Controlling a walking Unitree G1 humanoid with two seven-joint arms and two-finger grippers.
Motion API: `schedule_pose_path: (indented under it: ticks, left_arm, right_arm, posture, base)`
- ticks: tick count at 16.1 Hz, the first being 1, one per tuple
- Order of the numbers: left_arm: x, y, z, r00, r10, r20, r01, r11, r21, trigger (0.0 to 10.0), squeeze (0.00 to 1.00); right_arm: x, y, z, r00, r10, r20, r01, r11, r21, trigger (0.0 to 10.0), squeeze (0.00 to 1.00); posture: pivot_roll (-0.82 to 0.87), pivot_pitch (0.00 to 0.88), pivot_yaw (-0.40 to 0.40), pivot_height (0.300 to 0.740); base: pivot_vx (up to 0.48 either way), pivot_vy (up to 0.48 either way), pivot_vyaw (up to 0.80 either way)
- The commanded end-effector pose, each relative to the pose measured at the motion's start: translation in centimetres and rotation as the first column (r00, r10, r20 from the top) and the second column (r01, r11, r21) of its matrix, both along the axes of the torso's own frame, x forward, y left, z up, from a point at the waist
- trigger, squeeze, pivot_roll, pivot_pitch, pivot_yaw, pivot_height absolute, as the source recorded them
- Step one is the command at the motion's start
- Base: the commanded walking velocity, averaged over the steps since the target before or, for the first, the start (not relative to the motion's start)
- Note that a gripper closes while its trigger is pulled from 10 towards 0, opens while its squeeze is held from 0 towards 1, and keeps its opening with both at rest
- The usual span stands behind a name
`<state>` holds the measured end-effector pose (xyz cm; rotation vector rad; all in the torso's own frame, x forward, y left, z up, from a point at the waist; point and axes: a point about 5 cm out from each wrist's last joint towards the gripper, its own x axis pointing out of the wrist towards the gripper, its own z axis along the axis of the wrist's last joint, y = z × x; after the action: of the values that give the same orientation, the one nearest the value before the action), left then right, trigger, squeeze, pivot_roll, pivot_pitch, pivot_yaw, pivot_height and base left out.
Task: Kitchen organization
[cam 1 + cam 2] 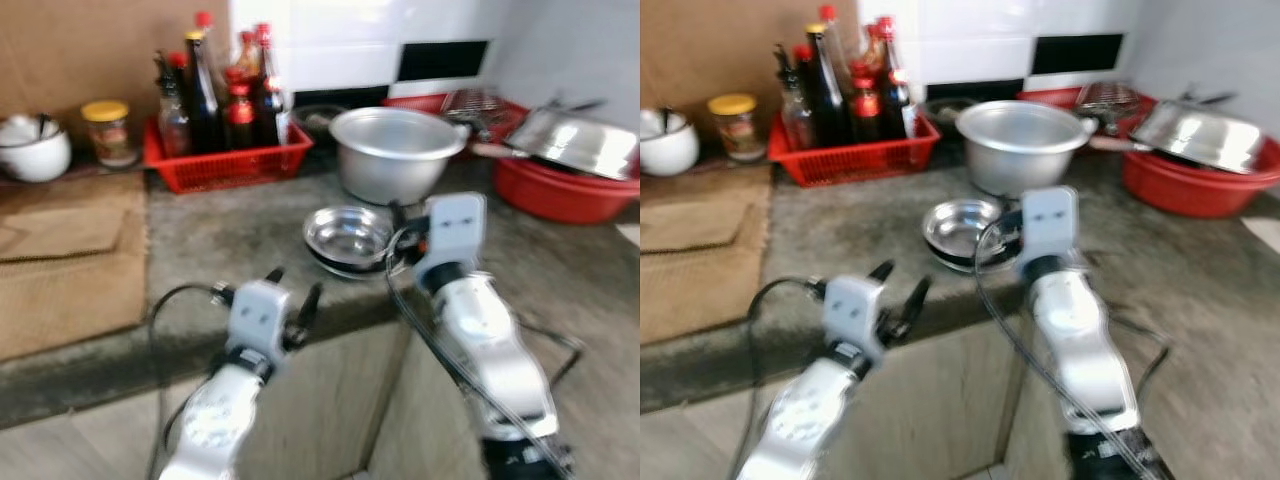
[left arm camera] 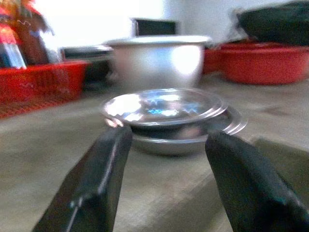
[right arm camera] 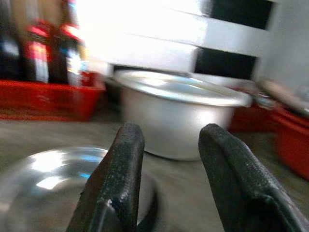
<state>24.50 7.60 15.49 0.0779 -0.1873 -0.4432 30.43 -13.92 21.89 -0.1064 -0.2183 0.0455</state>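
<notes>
A stack of shallow steel bowls sits on the grey counter, just in front of a large aluminium pot. My right gripper hovers open right beside the bowls, on their right side, with the pot beyond its fingers. My left gripper is open at the counter's front edge, a short way left of the bowls, which lie ahead between its fingers. Neither gripper holds anything.
A red basket of sauce bottles stands at the back. A jar and a white bowl sit at the far left. A red basin with a steel lid is on the right. Cardboard covers the left counter.
</notes>
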Motion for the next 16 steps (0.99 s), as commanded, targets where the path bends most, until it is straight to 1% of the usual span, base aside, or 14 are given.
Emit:
schedule_pose_path:
  ticks: [1, 4, 6, 8, 9, 10, 11, 12, 14, 15, 16]
  left_arm:
    - [0.0, 0.6, -0.1, 1.000, 0.017, 0.000, -0.017, 1.000, 0.017, 10.0, 0.00]
    - [0.0, 0.5, 0.0, 1.000, 0.018, 0.000, -0.018, 1.000, 0.017, 10.0, 0.00]
    - [0.0, 0.5, -0.1, 1.000, 0.017, -0.002, -0.017, 1.000, 0.014, 10.0, 0.00]
    - [-0.1, 0.4, -0.1, 1.000, 0.013, -0.005, -0.013, 1.000, 0.012, 10.0, 0.00]
    - [-0.2, 0.3, -0.1, 1.000, 0.011, -0.006, -0.011, 1.000, 0.011, 10.0, 0.00]
    - [-0.2, 0.3, -0.1, 1.000, 0.011, -0.006, -0.011, 1.000, 0.011, 10.0, 0.00]
    - [-0.3, 0.3, -0.1, 1.000, 0.006, -0.008, -0.006, 1.000, 0.010, 10.0, 0.00]
    - [-0.4, 0.2, -0.1, 1.000, 0.002, -0.012, -0.002, 1.000, 0.009, 10.0, 0.00]
    - [-0.5, 0.2, -0.1, 1.000, -0.001, -0.015, 0.001, 1.000, 0.008, 10.0, 0.00]
    - [-0.6, 0.1, -0.1, 1.000, -0.004, -0.018, 0.004, 1.000, 0.005, 10.0, 0.00]
    - [-0.8, 0.0, -0.2, 1.000, -0.014, -0.025, 0.014, 1.000, 0.002, 10.0, 0.00]
  right_arm:
    - [0.1, 0.4, 0.2, 1.000, 0.005, 0.005, -0.005, 1.000, 0.001, 10.0, 0.00]
    - [0.3, 0.4, 0.1, 1.000, 0.008, -0.009, -0.008, 1.000, -0.001, 10.0, 0.00]
    - [0.6, 0.4, 0.1, 1.000, 0.007, -0.024, -0.007, 1.000, 0.005, 10.0, 0.00]
    - [1.4, 0.0, -0.7, 0.994, -0.015, -0.106, 0.013, 1.000, -0.020, 10.0, 0.00]
    - [2.0, -0.3, -1.2, 0.985, -0.037, -0.166, 0.032, 0.999, -0.031, 10.0, 0.00]
    - [2.0, -0.3, -1.2, 0.985, -0.037, -0.166, 0.032, 0.999, -0.031, 10.0, 0.00]
    - [2.8, -0.6, -1.4, 0.976, -0.064, -0.209, 0.056, 0.998, -0.043, 10.0, 0.00]
    - [3.4, -1.0, -1.5, 0.964, -0.088, -0.250, 0.078, 0.996, -0.050, 10.0, 1.00]
    - [3.7, -1.3, -1.6, 0.956, -0.095, -0.276, 0.085, 0.995, -0.049, 10.0, 1.00]
    - [3.9, -1.5, -1.5, 0.953, -0.107, -0.284, 0.102, 0.994, -0.034, 10.0, 1.00]
    - [4.2, -1.9, -1.0, 0.947, -0.133, -0.292, 0.135, 0.991, -0.014, 10.0, 0.33]
  posture:
    - [0.06, 0.017, -0.073, 0.740]
    - [0.06, 0.021, -0.074, 0.740]
    - [0.06, 0.023, -0.074, 0.740]
    - [0.06, 0.028, -0.075, 0.740]
    - [0.06, 0.032, -0.076, 0.740]
    - [0.06, 0.032, -0.076, 0.740]
    - [0.06, 0.038, -0.081, 0.740]
    - [0.06, 0.041, -0.081, 0.740]
    - [0.06, 0.045, -0.084, 0.740]
    - [0.06, 0.050, -0.085, 0.740]
    - [0.06, 0.054, -0.086, 0.740]
  base:
    - [0.000, 0.000, 0.63]
    - [0.000, 0.000, 0.78]
    - [0.000, 0.000, 0.00]
    - [0.000, 0.000, 0.00]
    - [0.000, 0.000, 0.00]
    - [0.000, 0.000, 0.00]
    - [0.000, 0.000, 0.00]
    - [0.000, 0.000, 0.00]
    - [0.000, 0.000, 0.00]
    - [0.000, 0.000, 0.00]
    - [0.000, 0.000, 0.00]
